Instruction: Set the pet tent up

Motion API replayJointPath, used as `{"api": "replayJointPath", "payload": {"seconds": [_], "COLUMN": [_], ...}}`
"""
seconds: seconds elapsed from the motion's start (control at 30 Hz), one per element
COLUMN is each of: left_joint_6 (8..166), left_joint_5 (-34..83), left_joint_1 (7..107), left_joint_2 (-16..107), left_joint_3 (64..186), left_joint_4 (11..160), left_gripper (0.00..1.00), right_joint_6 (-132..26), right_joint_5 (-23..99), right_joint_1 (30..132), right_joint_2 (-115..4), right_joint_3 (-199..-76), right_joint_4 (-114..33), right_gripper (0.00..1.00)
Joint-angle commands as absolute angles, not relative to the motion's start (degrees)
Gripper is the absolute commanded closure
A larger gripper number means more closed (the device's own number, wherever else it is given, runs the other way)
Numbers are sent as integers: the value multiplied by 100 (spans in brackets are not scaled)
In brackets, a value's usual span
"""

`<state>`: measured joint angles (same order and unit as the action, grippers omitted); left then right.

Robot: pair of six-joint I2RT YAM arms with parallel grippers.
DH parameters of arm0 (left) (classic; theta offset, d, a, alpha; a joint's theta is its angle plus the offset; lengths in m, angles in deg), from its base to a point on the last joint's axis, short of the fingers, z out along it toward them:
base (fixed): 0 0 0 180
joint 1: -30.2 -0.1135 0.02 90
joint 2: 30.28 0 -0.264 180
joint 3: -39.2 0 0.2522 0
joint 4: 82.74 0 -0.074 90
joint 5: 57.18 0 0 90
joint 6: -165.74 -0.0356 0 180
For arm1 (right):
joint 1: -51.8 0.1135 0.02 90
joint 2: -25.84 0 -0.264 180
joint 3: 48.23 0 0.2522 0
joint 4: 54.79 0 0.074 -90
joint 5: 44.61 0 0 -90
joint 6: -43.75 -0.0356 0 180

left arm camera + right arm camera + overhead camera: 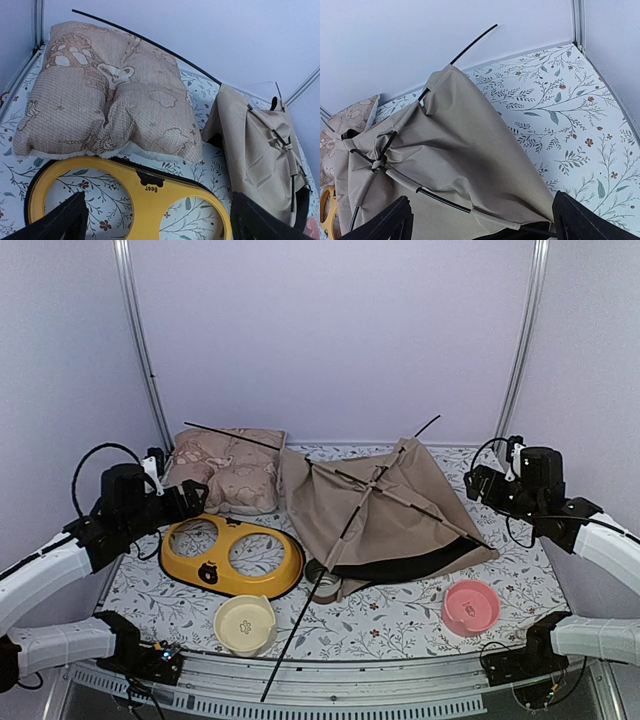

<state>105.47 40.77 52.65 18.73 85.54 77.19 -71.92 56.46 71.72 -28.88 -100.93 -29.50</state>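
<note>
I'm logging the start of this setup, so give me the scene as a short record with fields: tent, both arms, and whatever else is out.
pet tent: collapsed, lying in the middle, not standing
black poles: crossed on top of the fabric
left gripper: fingers open, empty, beside the cushion
right gripper: fingers open, empty, right of the tent, not touching it
cushion: back left
yellow feeder frame: in front of the cushion, both holes empty
cream bowl: near edge
pink bowl: near right

One pet tent (390, 505) being shown, one cushion (225, 470), one yellow feeder frame (215, 575), one cream bowl (245, 625), one pink bowl (470, 606)
</note>
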Motion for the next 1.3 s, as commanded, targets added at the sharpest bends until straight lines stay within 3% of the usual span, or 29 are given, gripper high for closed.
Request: {"api": "replayJointPath", "payload": {"seconds": [0.0,0.2,0.4,0.53,0.97,1.27], "left_joint_6": [10456,10943,10285,10102,10064,10404], "left_joint_5": [3904,4247,2846,2973,2501,2689], "left_joint_1": [5205,4889,4826,5433,6517,6544], "left_joint_2": [2009,2286,2407,2760,4058,5117], "left_joint_3": [8743,9127,9255,9603,10338,11148], "left_joint_4": [7357,6595,7192,7185,7482,7234], "left_gripper": [1,1,1,1,1,6], "right_joint_6": [-7229,-8094,-8293,-8208,-8796,-8248], "right_joint_5": [5501,4449,3717,3142,4137,3546], "right_joint_1": [7218,7223,7222,7261,7849,7844], "right_joint_2": [-2926,-3205,-3313,-3354,-3161,-3702], "right_joint_3": [-10356,-10365,-10190,-10222,-10187,-10557], "right_joint_4": [-3000,-2797,-2890,-3023,-2475,-2331], "right_gripper": [1,1,1,1,1,1]}}
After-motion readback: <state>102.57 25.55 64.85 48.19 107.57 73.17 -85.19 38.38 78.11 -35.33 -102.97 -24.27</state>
